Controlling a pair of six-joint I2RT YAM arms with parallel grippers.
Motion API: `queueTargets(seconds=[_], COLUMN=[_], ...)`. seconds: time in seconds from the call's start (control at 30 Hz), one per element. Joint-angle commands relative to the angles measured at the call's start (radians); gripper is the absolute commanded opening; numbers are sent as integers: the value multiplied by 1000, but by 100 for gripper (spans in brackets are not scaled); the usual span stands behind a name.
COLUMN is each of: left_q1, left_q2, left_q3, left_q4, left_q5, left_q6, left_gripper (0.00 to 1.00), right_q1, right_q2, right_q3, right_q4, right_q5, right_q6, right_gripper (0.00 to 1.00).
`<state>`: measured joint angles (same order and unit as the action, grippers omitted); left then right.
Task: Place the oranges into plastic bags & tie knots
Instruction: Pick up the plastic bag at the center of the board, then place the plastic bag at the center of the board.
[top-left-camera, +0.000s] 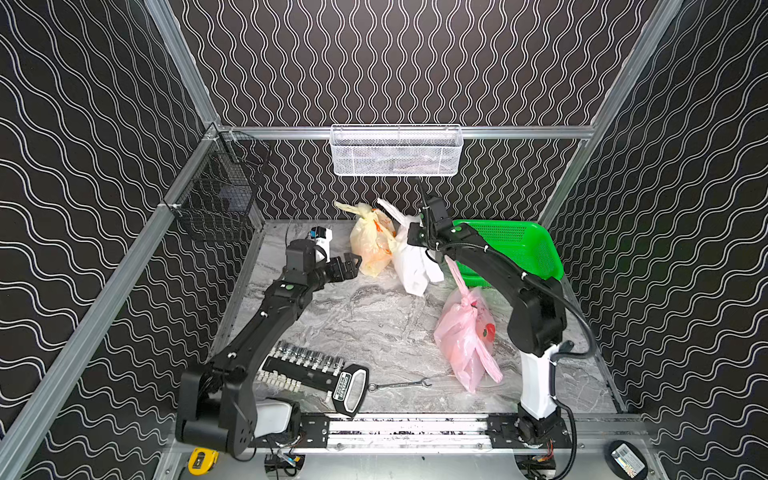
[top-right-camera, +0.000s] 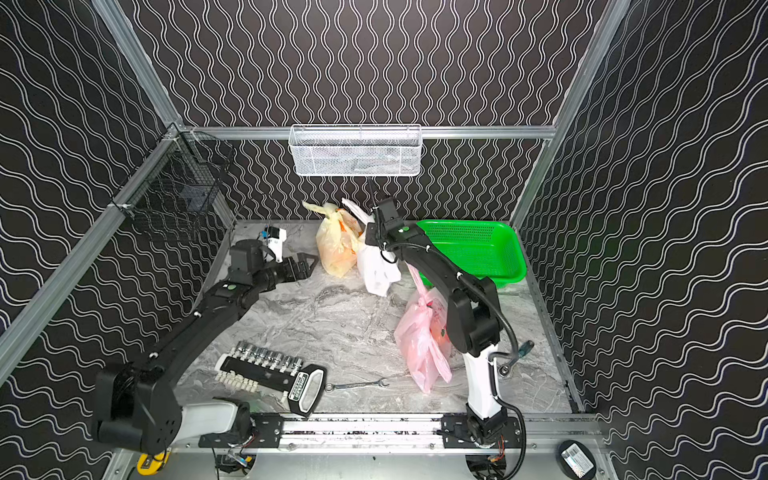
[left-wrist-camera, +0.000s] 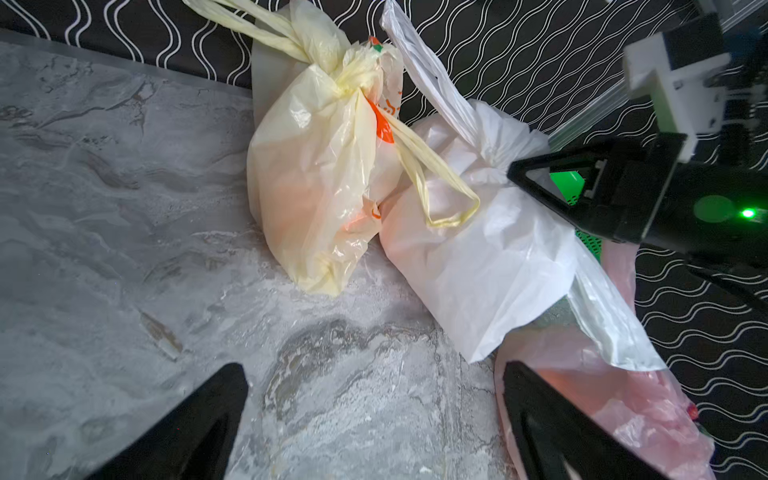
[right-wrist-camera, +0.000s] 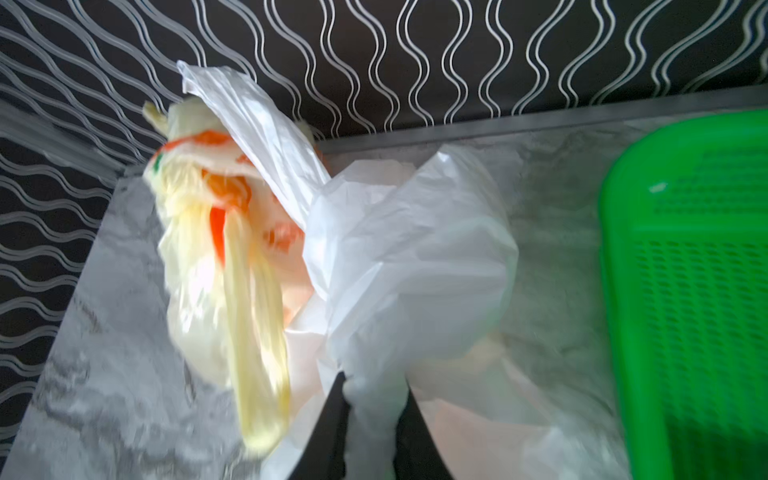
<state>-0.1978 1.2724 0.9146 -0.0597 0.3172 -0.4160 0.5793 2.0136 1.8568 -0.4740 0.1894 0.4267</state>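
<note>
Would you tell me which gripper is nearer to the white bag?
Right. The right gripper grips the neck of the white bag; the left gripper stands open, apart from it.

yellow bag (left-wrist-camera: 316, 178): knotted | white bag (left-wrist-camera: 490, 257): right gripper (left-wrist-camera: 513, 173) at neck

We mark the left arm (top-left-camera: 266, 320) as based at 7 o'clock and stretched low toward 11 o'clock. The left gripper (top-left-camera: 352, 266) turns toward 2 o'clock, fingers (left-wrist-camera: 199, 424) spread wide and empty. The right arm (top-left-camera: 536, 316) is based at 5 o'clock with its first link upright, elbow high near 4 o'clock and forearm slanting to 12 o'clock, wrist tipped down. We see the right gripper (right-wrist-camera: 372, 419) with fingers (right-wrist-camera: 328, 428) nearly together, pinching the twisted neck of the white bag (right-wrist-camera: 415, 270).
</note>
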Motion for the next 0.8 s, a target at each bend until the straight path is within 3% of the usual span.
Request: queueTargets(seconds=[0.0, 0.4, 0.63, 0.67, 0.7, 0.77], left_q1=[0, -14, -87, -97, -102, -103], left_q2=[-62, -244, -281, -281, -276, -257], left_q3=[-31, -102, -145, -153, -160, -156], left_q4=[-50, -245, -289, -283, -276, -265], left_q5=[0, -30, -62, -68, -72, -84], left_q6=[-10, 5, -18, -26, -32, -43], left_gripper=[99, 99, 99, 99, 99, 99], right_q1=[60, 261, 349, 349, 349, 349], right_q2=[-71, -391, -526, -533, -536, -535], right_q3=[-44, -345, -557, -598, -631, -661], right_q4=[-43, -152, -155, -132, -102, -56], right_q5=[74, 136, 187, 182, 170, 122], right_q6=[-6, 280, 427, 433, 430, 403], right_gripper=[18, 18, 19, 24, 34, 65])
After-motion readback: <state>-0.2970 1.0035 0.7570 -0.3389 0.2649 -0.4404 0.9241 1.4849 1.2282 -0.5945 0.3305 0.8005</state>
